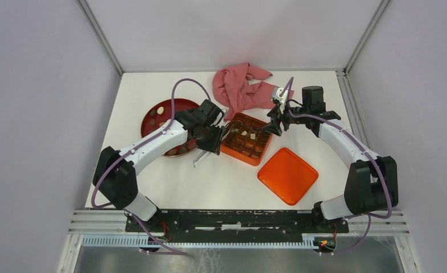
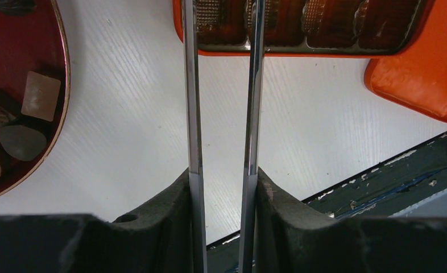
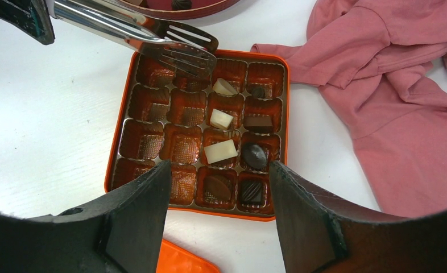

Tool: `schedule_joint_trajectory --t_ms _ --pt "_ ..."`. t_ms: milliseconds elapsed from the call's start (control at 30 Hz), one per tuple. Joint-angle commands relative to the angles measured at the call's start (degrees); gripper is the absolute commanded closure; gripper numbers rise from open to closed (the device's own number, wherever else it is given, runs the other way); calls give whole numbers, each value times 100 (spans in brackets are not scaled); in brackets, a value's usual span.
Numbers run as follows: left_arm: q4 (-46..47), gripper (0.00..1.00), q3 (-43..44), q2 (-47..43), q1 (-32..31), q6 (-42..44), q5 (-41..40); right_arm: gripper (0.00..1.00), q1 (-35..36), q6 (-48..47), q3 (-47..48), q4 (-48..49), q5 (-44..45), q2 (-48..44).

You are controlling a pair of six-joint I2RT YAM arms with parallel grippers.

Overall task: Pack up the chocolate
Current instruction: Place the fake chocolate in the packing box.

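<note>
Chocolate pieces lie on the dark-red plate, among them a tan square and a dark one. More sit in the back compartments of the orange tin, such as a cream piece and a dark oval. My left gripper is shut on metal tongs. The slotted tong tips hover over the tin's left side, and I see no piece between them. My right gripper stands open above the tin's right edge, holding nothing.
The tin's orange lid lies flat at the front right of the tin. A crumpled pink cloth lies behind the tin, close to my right gripper. The left arm reaches between plate and tin.
</note>
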Motion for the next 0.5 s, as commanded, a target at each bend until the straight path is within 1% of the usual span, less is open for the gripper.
schedule_joint_trajectory --t_ms 0,100,233,467 --pt "-71 66 319 53 -75 -126 -178 31 -29 -70 140 34 -105 -7" --pt "-84 59 348 84 -103 -125 -191 31 -33 -79 146 29 -111 -7" --pt "-144 54 375 117 -127 -112 -263 31 -29 -100 142 28 -111 -15" --pt "-143 53 379 36 -146 -143 -367 31 -29 -97 143 19 -114 -22"
